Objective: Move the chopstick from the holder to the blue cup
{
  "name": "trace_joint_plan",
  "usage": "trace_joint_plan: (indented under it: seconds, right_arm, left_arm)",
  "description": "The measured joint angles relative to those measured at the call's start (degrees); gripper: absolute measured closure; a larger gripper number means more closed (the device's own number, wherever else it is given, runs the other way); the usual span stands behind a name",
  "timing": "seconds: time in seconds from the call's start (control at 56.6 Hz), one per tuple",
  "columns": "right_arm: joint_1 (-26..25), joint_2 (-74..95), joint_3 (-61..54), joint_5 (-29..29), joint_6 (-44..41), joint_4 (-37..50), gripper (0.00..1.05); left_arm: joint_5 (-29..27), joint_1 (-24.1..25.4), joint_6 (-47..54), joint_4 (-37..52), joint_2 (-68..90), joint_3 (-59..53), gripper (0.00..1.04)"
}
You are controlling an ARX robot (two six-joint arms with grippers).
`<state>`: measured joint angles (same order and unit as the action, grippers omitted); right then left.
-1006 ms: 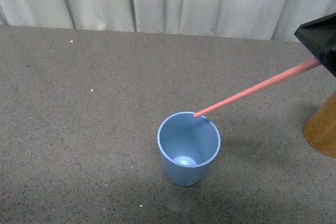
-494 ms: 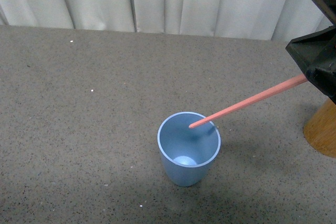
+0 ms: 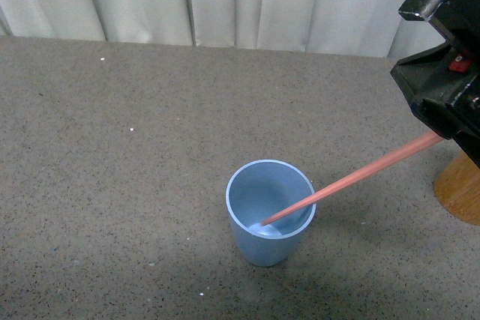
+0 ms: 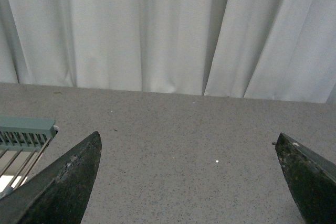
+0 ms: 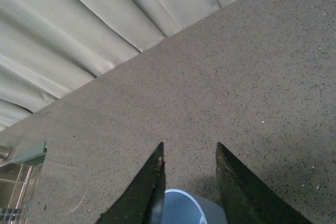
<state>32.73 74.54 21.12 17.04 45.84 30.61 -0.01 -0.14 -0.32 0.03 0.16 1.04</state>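
While the pink chopstick [image 3: 352, 178] runs slanting from the right edge of the front view down into the blue cup [image 3: 270, 215] at lower centre, we note its thin tip low inside the cup, near the pale base, and its shaft crossing the rim on the right side. We cannot tell whether it rests on that rim or just clears it. Our right gripper [image 3: 450, 129] sits at the upper right of the front view, and the thick end of the stick disappears under it; we judge it opening to let go of that end, though the contact itself is hidden. In the right wrist view the two dark fingers [image 5: 152, 187] stand close together with part of the cup rim [image 5: 184, 208] between them at the bottom edge; the stick does not show there.

Handling, as we judge it: light, stiff, smooth and likely slippery, so it can pivot in a hold taken at one end. A hold on the thicker end keeps the taper leading. The cup looks light too; a side push from the stick could tip it.

The wooden holder [image 3: 459, 189] shows partly at the right edge. Our left gripper [image 4: 189, 182] hangs spread wide, empty, over the speckled table [image 3: 112, 148].
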Motion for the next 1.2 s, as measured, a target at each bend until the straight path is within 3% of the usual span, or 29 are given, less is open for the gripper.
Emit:
trace_joint_plan:
  seconds: [0.141, 0.283, 0.3, 0.371, 0.424, 0.477, 0.547, 0.618, 0.706, 1.042, 1.201]
  right_arm:
    - [-0.68, -0.04, 0.02, 1.95, -0.15, -0.92, 0.41]
    - [-4.11, -4.5, -1.07, 8.57, -2.14, -2.86, 0.08]
    - [-4.61, -4.59, -1.88, 8.9, -3.39, -1.29, 0.09]
    - [-9.29, -5.11, -11.15, 4.35, -21.0, 20.06, 0.26]
    - [-13.64, -10.93, -15.87, 0.13, -30.84, 22.16, 0.37]
    - [-19.74, -21.92, -19.12, -5.86, -38.21, 15.17, 0.49]
    - [-29.16, -41.0, -20.98, -15.56, -42.77, -2.14, 0.67]
    - [-32.22, -60.59, -20.92, -16.22, -44.19, -21.07, 0.83]
    - [-32.5, -73.4, -20.92, -17.11, -45.09, -30.12, 1.04]
    - [-32.59, -74.29, -20.94, -17.14, -45.7, -30.51, 1.03]
    - [-32.59, -74.29, -20.94, -17.14, -45.68, -30.51, 0.72]
  left_arm:
    - [0.0, 0.0, 0.0, 0.0, 0.0, 0.0, 0.07]
    - [0.02, 0.0, 0.0, 0.0, 0.0, 0.0, 0.07]
    - [0.02, 0.0, 0.0, 0.0, 0.0, 0.0, 0.07]
    - [0.07, 0.0, 0.02, 0.0, -0.04, 0.0, 0.07]
    - [-0.07, 0.0, 0.02, 0.0, -0.02, 0.0, 0.07]
    - [-0.02, 0.0, 0.02, 0.0, 0.02, 0.0, 0.07]
    - [0.0, 0.0, 0.02, 0.0, 0.0, 0.0, 0.07]
    - [0.0, 0.0, 0.02, 0.0, 0.02, 0.0, 0.07]
    - [0.0, 0.0, 0.04, 0.0, -0.04, 0.0, 0.07]
    - [0.02, 0.0, 0.04, 0.0, -0.04, 0.0, 0.07]
    - [0.02, 0.0, 0.04, 0.0, -0.04, 0.0, 0.07]
